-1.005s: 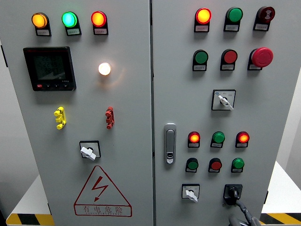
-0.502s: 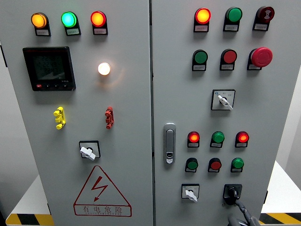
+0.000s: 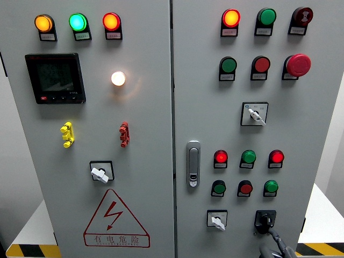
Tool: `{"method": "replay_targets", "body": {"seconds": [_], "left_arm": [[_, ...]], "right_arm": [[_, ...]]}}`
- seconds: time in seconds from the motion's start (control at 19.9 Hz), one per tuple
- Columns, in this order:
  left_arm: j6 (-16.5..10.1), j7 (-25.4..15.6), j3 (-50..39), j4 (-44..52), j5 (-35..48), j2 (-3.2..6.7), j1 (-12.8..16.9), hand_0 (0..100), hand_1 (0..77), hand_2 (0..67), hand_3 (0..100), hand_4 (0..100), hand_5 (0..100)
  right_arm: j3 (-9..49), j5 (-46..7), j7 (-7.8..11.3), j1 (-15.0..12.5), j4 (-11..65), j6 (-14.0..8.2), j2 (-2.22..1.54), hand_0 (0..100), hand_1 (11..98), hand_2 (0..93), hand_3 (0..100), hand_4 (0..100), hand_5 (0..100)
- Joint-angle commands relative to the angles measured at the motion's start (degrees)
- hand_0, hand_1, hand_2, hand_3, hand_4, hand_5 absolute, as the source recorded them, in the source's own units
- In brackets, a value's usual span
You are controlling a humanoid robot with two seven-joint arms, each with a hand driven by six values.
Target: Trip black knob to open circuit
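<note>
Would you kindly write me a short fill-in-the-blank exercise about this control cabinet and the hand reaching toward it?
1. The black knob sits in the bottom row of the ____ door.
2. The selector to the left of the black knob has a ____ handle.
3. The right hand comes in at the picture's lower ____ corner, just below the black knob.
4. The warning triangle on the left door shows a red ____ bolt.

Missing words: right; white; right; lightning
</note>
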Motion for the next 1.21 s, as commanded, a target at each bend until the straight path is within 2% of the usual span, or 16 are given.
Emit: {"method": "replay_targets", "body": {"seconds": [0.0,0.7,1.05,1.16], "left_arm": [[0.00,-0.01,0.00,0.00,0.00,0.00,0.00,0,3.3,12.8,21,7,2],[0.00,-0.01,0.00,0.00,0.00,0.00,0.00,0,3.3,12.8,21,7,2],[0.00,-0.01,0.00,0.00,0.00,0.00,0.00,0,3.1,12.8,21,7,2],[0.00,-0.01,0.00,0.00,0.00,0.00,0.00,0,3.2,12.8,21,7,2]], "right_arm": [[-0.10,-0.01,0.00,0.00,0.01,0.06,0.02,84,40.8,6.5,88,93,100],[-0.18,-0.01,0.00,0.09,0.01,0.41,0.02,84,40.5,7.4,89,93,100],[-0.79,-0.01,-0.79,0.09,0.01,0.50,0.02,85,40.4,7.7,89,93,100],[-1.06,0.08,-0.79,0.00,0.01,0.50,0.64,85,40.4,7.8,89,93,100]]}}
